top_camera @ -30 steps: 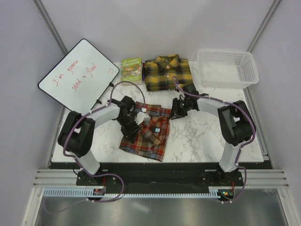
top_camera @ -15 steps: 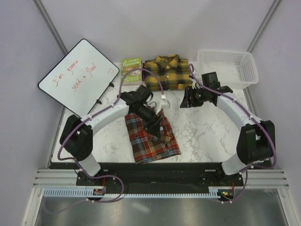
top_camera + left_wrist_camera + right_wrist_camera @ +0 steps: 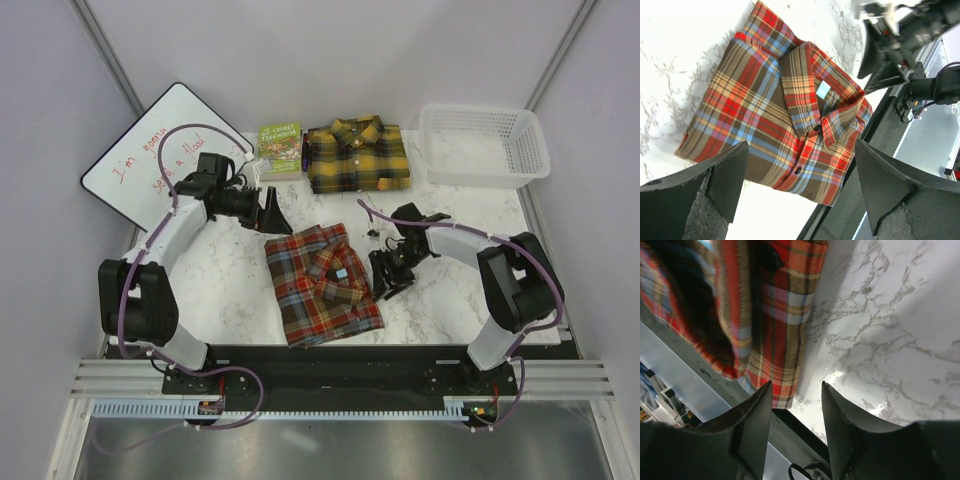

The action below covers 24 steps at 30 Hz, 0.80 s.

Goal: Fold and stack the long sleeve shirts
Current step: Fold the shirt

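Two arms [image 3: 185,225] flanking shirt [image 3: 322,285], jaws apart

The red-brown shirt [image 3: 785,305] is blurred and cropped in the right wrist view.

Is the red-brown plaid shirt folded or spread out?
Folded. The red-brown shirt lies on the table as a compact rectangle, collar and button front on top, with no sleeve spread out beside it.

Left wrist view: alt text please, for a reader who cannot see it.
A folded red-brown plaid shirt lies collar-up on the white marble table, framed by the open left tool. The right tool is beside the shirt, at upper right.
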### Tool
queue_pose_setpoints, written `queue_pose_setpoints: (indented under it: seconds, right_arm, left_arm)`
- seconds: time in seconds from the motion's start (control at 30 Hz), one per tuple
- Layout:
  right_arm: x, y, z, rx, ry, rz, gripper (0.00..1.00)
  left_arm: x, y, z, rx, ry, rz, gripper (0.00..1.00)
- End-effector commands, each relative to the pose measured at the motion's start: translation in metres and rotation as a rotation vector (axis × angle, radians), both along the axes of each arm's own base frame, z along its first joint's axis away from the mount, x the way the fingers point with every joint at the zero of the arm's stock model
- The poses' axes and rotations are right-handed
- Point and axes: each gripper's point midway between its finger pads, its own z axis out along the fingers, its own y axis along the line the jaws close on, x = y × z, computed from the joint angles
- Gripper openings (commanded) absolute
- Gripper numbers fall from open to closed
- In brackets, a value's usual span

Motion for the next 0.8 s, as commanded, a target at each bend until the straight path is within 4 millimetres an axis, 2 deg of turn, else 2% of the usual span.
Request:
queue_pose_setpoints:
  seconds: [0.0, 0.13, 0.2, 0.23, 0.3, 0.4, 0.43, 0.47, 0.57, 0.6, 0.63, 0.7, 0.73, 0.77]
  right_arm:
    - [0.003, 0.010, -0.014, 0.032, 0.047, 0.029, 0.50]
    - [0.015, 0.021, -0.013, 0.066, 0.057, 0.044, 0.45]
    - [0.019, 0.022, -0.012, 0.072, 0.042, 0.077, 0.37]
    - [0.028, 0.025, -0.011, 0.070, 0.024, 0.088, 0.20]
    - [0.035, 0.024, -0.009, 0.052, 0.007, 0.110, 0.00]
    - [0.072, 0.018, -0.010, -0.034, -0.118, 0.144, 0.00]
    - [0.096, 0.020, -0.005, -0.057, -0.187, 0.149, 0.00]
    - [0.112, 0.018, -0.004, -0.094, -0.234, 0.151, 0.00]
    - [0.156, 0.033, 0.013, -0.130, -0.397, 0.223, 0.00]
    - [0.170, 0.029, 0.016, -0.200, -0.460, 0.240, 0.00]
    - [0.184, 0.042, 0.028, -0.218, -0.530, 0.262, 0.06]
    - [0.200, 0.039, 0.044, -0.259, -0.584, 0.234, 0.14]
    - [0.208, 0.036, 0.063, -0.253, -0.622, 0.202, 0.30]
    - [0.209, 0.033, 0.072, -0.249, -0.631, 0.174, 0.39]
  left_arm:
    - [-0.010, 0.003, 0.022, -0.044, -0.053, 0.028, 0.93]
    - [-0.012, 0.017, 0.020, -0.020, -0.074, 0.067, 0.99]
    - [-0.013, 0.023, 0.023, -0.009, -0.095, 0.082, 0.99]
    - [-0.014, 0.025, 0.020, -0.006, -0.094, 0.087, 0.99]
    - [-0.017, 0.028, 0.020, 0.000, -0.109, 0.086, 0.99]
    - [-0.018, 0.030, 0.018, -0.002, -0.106, 0.089, 0.99]
    - [-0.019, 0.031, 0.016, -0.003, -0.098, 0.092, 0.99]
    - [-0.020, 0.030, 0.017, -0.008, -0.100, 0.086, 0.99]
    - [-0.022, 0.031, 0.010, 0.000, -0.098, 0.073, 0.97]
    - [-0.021, 0.033, 0.003, 0.017, -0.092, 0.081, 0.96]
    - [-0.018, 0.036, -0.006, 0.039, -0.078, 0.089, 0.95]
    - [-0.007, 0.047, -0.024, 0.124, -0.077, 0.123, 0.91]
    - [-0.002, 0.052, -0.039, 0.164, -0.051, 0.130, 0.86]
    - [0.002, 0.055, -0.045, 0.183, -0.058, 0.120, 0.83]
